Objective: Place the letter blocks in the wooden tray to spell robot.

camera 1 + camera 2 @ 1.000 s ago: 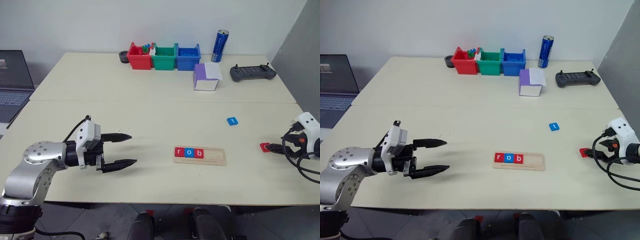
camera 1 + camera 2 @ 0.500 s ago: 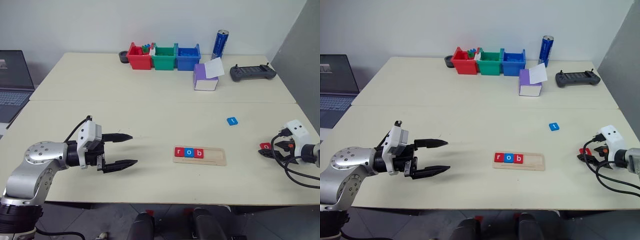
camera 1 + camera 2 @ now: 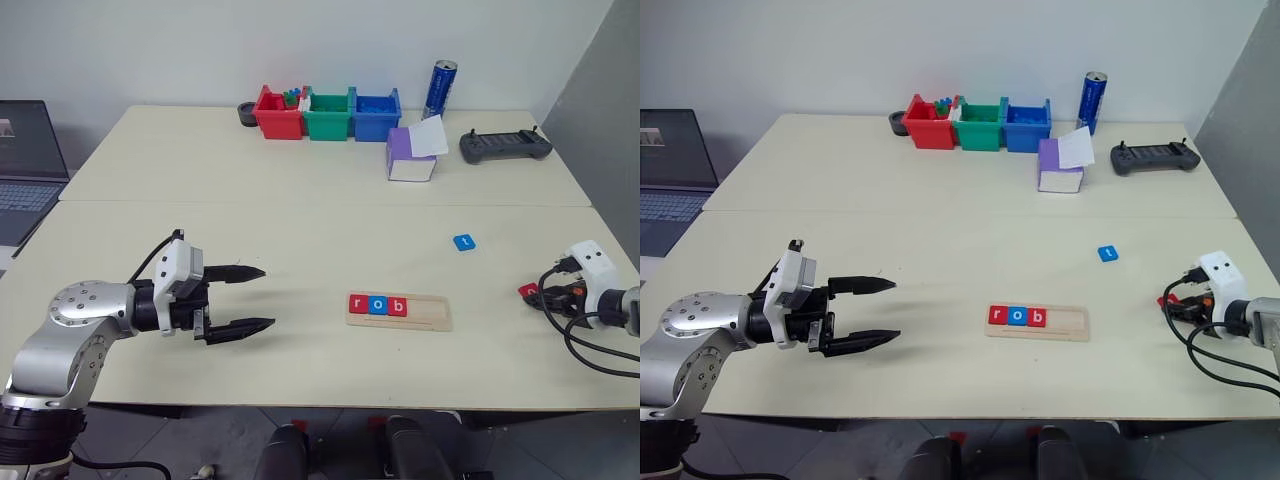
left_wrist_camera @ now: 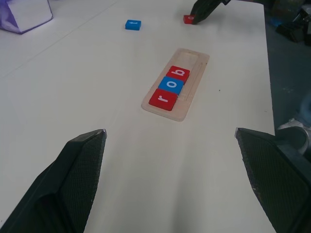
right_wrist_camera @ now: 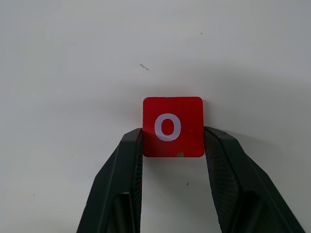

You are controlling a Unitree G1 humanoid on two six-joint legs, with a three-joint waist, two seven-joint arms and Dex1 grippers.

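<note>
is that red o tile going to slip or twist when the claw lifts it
The red o tile looks flat, rigid and small, so probably light and unlikely to bend. The right claw pinches only its thin side edges near one end, so it might pivot or slip out. Lying flat on the table, it shouldn't roll.

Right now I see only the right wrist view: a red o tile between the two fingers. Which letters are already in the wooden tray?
Observer: The wooden tray, left of your red o tile, holds r, o, b from its left end; its right end is free.
Operator: Where is the t?
Observer: The blue t tile lies on the table, beyond the tray's right end.
Operator: And the other arm?
Observer: The left gripper hangs open above the table, left of the tray.
</note>
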